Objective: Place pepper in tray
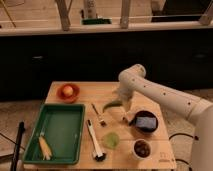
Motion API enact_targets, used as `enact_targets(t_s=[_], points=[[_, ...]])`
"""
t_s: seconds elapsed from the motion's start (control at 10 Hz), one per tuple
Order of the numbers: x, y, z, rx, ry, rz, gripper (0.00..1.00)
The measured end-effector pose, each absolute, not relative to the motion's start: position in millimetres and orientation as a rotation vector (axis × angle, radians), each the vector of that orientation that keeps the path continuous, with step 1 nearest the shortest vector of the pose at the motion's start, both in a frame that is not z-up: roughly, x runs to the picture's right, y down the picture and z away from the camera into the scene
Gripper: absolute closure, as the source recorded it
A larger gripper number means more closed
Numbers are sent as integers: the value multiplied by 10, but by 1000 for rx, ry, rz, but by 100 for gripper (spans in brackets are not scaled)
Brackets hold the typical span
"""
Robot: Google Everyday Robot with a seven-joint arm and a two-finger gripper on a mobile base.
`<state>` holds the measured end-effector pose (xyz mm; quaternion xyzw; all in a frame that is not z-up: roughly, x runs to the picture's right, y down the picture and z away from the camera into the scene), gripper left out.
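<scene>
The pepper (112,105) is slim, curved and green, at the middle of the wooden table. My gripper (123,103) hangs from the white arm reaching in from the right and is over the pepper's right end, several centimetres above it. The dark-green tray (64,120) lies at the table's left front, well to the left of the gripper. A yellow corn cob (45,146) lies in the tray's near left corner.
An orange bowl (68,92) with a round fruit stands at the back left. A pale-green cup (111,140), a long brush (94,140) and a small utensil (98,114) lie between tray and gripper. A dark bowl (145,122) and a small bowl (142,148) stand at the right.
</scene>
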<state>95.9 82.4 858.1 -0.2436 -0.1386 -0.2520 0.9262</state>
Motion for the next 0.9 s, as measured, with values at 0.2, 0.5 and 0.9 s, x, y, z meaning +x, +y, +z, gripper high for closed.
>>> enact_targets(t_s=[0.2, 0.5, 0.9], points=[[928, 850, 8656, -507, -280, -510, 20], [826, 859, 8805, -515, -278, -504, 20], [751, 914, 9016, -538, -275, -488, 20]])
